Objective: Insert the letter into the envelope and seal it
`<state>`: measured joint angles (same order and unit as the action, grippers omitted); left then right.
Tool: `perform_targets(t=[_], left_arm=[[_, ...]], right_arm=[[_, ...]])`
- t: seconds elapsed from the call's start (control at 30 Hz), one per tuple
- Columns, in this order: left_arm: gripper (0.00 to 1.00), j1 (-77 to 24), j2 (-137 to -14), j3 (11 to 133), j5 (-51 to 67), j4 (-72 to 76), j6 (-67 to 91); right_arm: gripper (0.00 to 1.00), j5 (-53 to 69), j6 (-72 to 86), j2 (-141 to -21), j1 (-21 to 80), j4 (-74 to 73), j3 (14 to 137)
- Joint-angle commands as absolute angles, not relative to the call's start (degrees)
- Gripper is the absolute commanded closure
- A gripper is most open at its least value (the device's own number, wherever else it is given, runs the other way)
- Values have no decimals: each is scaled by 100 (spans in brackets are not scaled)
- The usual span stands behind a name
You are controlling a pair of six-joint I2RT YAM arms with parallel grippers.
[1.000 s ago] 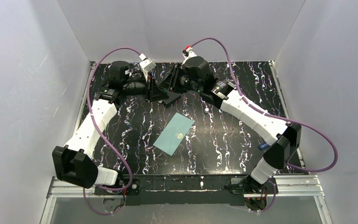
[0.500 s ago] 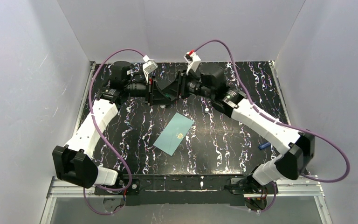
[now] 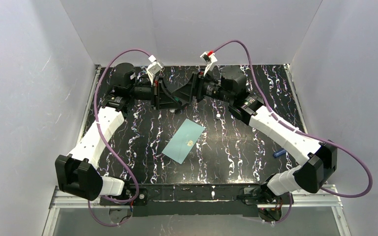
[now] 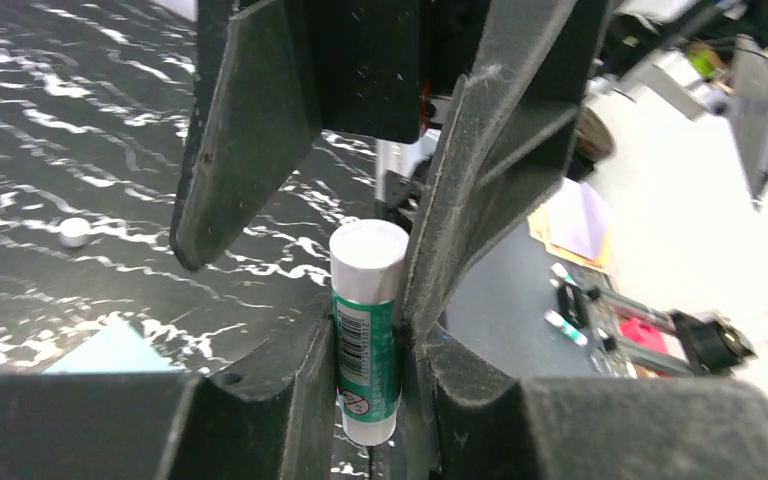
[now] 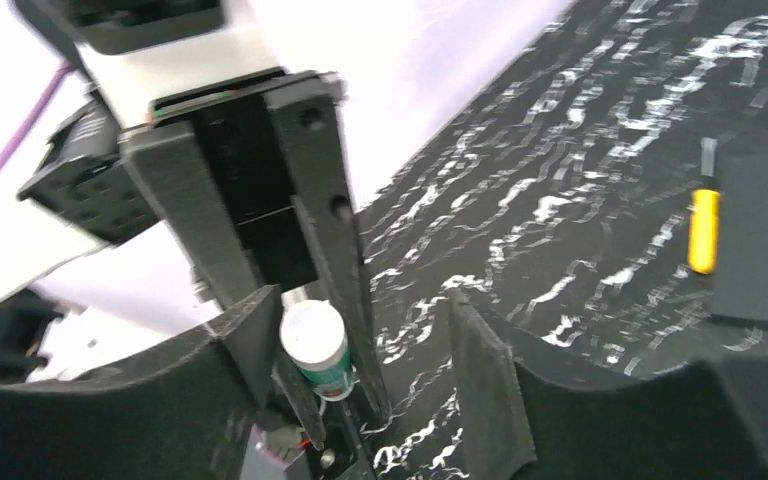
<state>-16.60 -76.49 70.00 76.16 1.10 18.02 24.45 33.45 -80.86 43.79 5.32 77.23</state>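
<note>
The pale teal envelope [image 3: 183,141], with its gold seal mark facing up, lies flat at mid-table; one corner of it shows in the left wrist view [image 4: 110,352]. The tan letter is not in view. My left gripper [image 3: 169,96] [image 4: 365,322] is shut on a green-and-white glue stick [image 4: 367,330] and holds it above the far side of the table. My right gripper [image 3: 186,93] [image 5: 360,312] faces it, open. Its jaws straddle the glue stick's white end [image 5: 313,342] and one left finger, without gripping.
A black square pad [image 5: 760,240] with a yellow object [image 5: 702,230] beside it lies on the marbled table. A small white bit [image 3: 217,116] lies behind the envelope, and a small blue object [image 3: 278,153] lies near the right arm. White walls enclose the table.
The right arm's elbow swung out to the right and its gripper turned to face the left gripper more squarely. Both grippers rose slightly. The envelope has not moved.
</note>
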Motion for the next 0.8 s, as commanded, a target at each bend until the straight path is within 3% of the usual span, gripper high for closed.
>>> perform_targets(t=[0.0, 0.13, 0.37, 0.6, 0.7, 0.77], left_arm=[[100, -1609, -7488, 6958, 6637, -215, 1479], [100, -1613, -7382, 6846, 6295, -156, 1437], [100, -1615, -7282, 6785, 5911, -333, 1311], [100, -1615, -7295, 6810, 5936, -349, 1312], [100, -1608, -7300, 6802, 5950, -346, 1314], [100, -1610, -7303, 6801, 5980, -353, 1326]], right_arm=[[27, 974, 4066, -8136, 4529, 160, 7943], [28, 686, 4433, -8057, 4563, 502, 7787], [48, 892, 4466, -8423, 4583, -259, 8439], [45, 786, 4398, -8690, 4640, -783, 8751], [63, 818, 4382, -8682, 4641, -747, 8763], [86, 850, 4365, -8599, 4641, -553, 8664]])
